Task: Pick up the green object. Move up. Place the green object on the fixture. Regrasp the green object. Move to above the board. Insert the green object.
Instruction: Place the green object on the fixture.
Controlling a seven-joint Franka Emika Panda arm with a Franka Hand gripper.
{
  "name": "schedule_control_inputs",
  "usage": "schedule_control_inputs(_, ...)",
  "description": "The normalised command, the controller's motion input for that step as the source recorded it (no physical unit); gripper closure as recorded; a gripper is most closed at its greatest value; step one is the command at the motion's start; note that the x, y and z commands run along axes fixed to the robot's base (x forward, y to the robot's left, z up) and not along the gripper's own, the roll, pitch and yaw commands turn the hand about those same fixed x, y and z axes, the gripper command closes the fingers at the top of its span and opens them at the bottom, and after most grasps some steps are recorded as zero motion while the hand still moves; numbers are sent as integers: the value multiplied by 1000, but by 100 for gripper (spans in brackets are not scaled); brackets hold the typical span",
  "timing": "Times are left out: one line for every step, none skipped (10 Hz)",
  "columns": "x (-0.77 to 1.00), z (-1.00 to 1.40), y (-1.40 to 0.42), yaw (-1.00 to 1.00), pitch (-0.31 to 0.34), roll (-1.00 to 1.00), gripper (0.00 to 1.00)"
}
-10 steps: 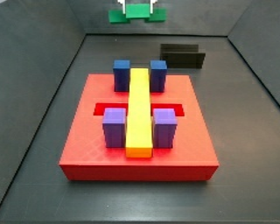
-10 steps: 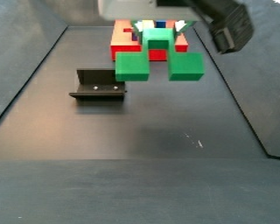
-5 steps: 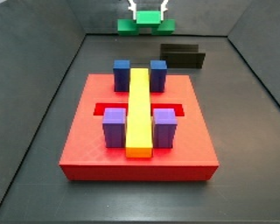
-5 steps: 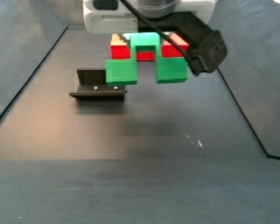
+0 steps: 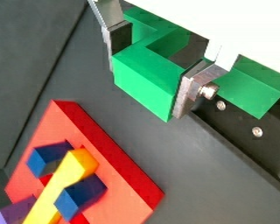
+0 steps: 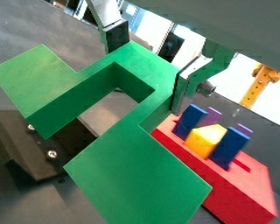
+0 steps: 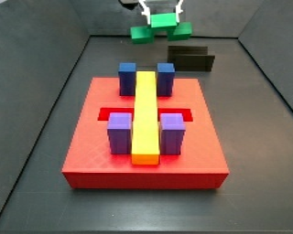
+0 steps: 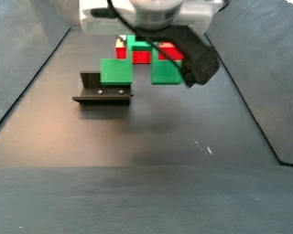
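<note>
you are in the carry toward the bracket: the gripper (image 8: 146, 50) is clamped on the bright-green notched plastic block (image 8: 139, 70), its silver plates pressed to the narrow middle in both wrist views (image 5: 154, 66), and the block hangs in the air, tilted, just beside and above the small black open box-like fixture (image 8: 102, 91). by my reading it is lifted but not yet set down, so the next move calls for sliding across until the block sits over the fixture, then lowering straight before you let go. mind the near green lobe, which already looks close to the fixture's upright wall (image 5: 241, 127). the large flat red board (image 7: 136, 137) with its blue posts (image 7: 127, 71), purple posts (image 7: 171, 126) and long yellow bar (image 7: 146, 114) lies well apart in a side view, not in your way
</note>
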Motion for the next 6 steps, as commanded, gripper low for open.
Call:
schedule_control_inputs(129,-37,0,63,-14,-20,100)
schedule_control_inputs(266,0,-63,-6,6,0,100)
schedule_control_inputs(603,409,-77,-151,146,-220,100)
schedule_control_inputs(717,386,-100,-217,111,-366,100)
schedule_control_inputs(826,111,-191,-243,0,-394,100)
schedule_control_inputs(880,0,-189,-211,0,-331,100)
